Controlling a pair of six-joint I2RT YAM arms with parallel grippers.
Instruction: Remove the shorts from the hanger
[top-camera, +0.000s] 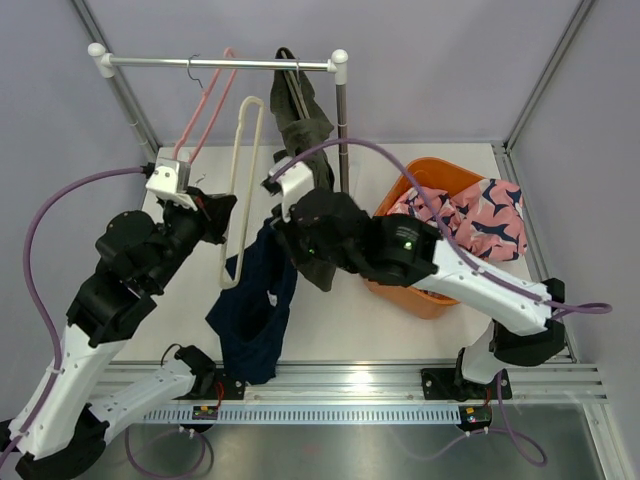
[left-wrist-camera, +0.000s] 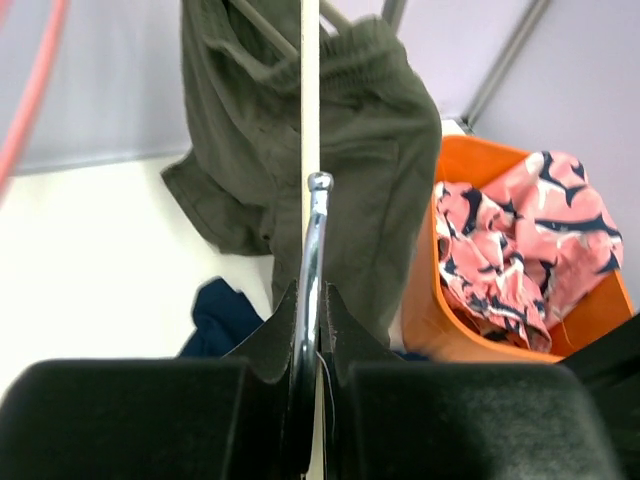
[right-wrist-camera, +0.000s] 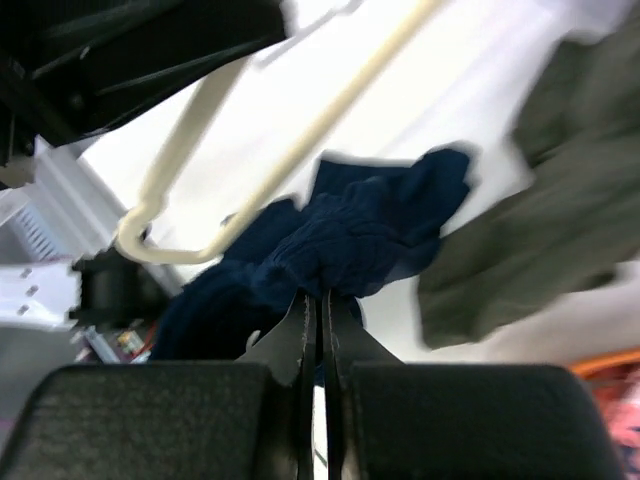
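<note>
My left gripper (top-camera: 226, 211) (left-wrist-camera: 312, 290) is shut on the chrome hook (left-wrist-camera: 314, 230) of a cream hanger (top-camera: 238, 180), holding it off the rail. My right gripper (top-camera: 281, 222) (right-wrist-camera: 322, 295) is shut on a bunched fold of the dark navy shorts (top-camera: 252, 315) (right-wrist-camera: 350, 240). They dangle beside the hanger's lower end (right-wrist-camera: 150, 235); I cannot tell whether they still touch it. The olive green shorts (top-camera: 303, 115) (left-wrist-camera: 330, 130) hang on a hanger from the rail. The pink patterned shorts (top-camera: 478, 215) (left-wrist-camera: 520, 240) lie in the orange basket (top-camera: 425, 298) (left-wrist-camera: 455, 330).
A white rail (top-camera: 220, 63) on posts spans the back, with a bare pink hanger (top-camera: 205, 110) on its left part. The rail's right post (top-camera: 345, 150) stands between the olive shorts and the basket. The aluminium front edge (top-camera: 380, 375) runs by the arm bases.
</note>
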